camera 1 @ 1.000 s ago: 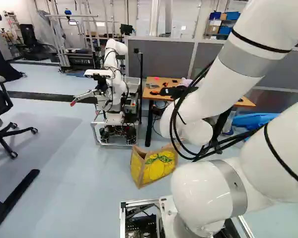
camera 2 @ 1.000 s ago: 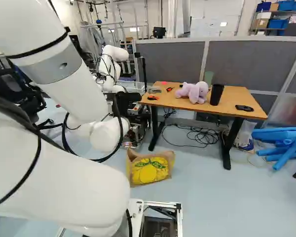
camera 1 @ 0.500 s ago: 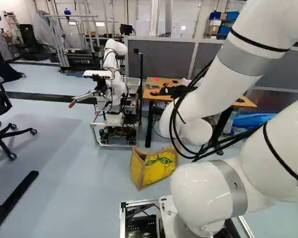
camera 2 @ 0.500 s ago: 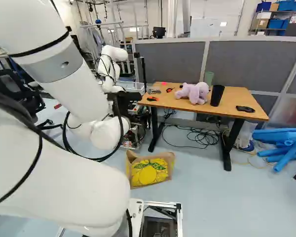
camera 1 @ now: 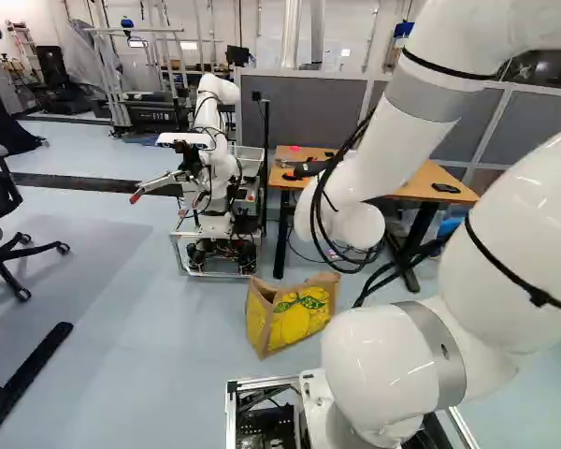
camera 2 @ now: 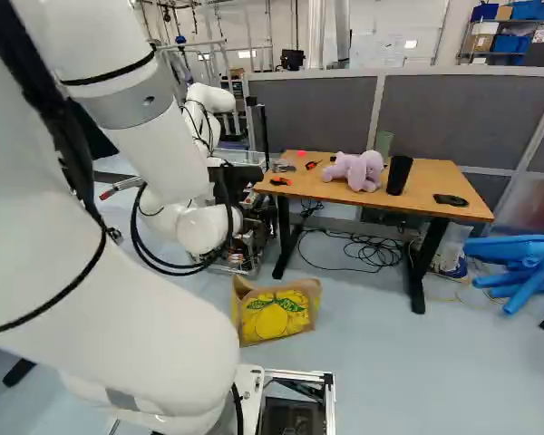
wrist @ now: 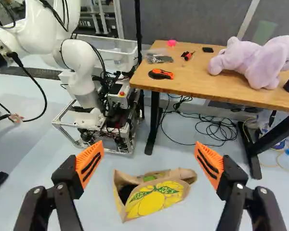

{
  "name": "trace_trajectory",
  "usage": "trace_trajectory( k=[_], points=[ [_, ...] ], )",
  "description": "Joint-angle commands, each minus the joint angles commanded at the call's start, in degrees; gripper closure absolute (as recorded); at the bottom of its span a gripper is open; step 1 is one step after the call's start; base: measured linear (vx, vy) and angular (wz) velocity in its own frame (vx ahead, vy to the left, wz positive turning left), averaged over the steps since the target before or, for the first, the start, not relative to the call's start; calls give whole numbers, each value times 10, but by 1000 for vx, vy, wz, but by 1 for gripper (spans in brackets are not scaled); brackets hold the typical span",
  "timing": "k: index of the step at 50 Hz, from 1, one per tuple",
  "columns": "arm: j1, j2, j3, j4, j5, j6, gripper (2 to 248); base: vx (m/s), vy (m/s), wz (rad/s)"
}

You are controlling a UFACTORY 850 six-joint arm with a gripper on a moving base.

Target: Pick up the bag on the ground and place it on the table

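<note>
The brown paper bag point(camera 1: 290, 315) with a yellow fruit print sits on the floor, sagging, with its mouth partly open; it also shows in the right base view point(camera 2: 274, 313). In the wrist view the bag point(wrist: 151, 196) appears ahead of the gripper point(wrist: 149, 163), in the gap between two widely spread orange-padded fingers, touching neither. The gripper is open and holds nothing. My arm's wrist hides the fingers in both base views. Beyond the bag stands the wooden table point(camera 2: 403, 201), its top well above the bag.
On the table are a purple plush toy point(camera 2: 355, 169), a black cup point(camera 2: 398, 174), an orange-black cutter point(wrist: 161, 74) and small items. Another robot point(camera 1: 217, 178) stands left of the table. Cables lie beneath it; blue tubes point(camera 2: 517, 263) lie to its right.
My arm has swung, its wrist shifting leftward in the left base view and rightward in the right one. The base shifted very slightly at first. The bag stays where it was on the floor.
</note>
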Motion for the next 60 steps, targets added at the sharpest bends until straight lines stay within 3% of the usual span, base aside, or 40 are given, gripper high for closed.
trace_trajectory(
  k=[60],
  points=[
    [12,-171,-181,90,-276,0,3,0,0,0]
  ],
)
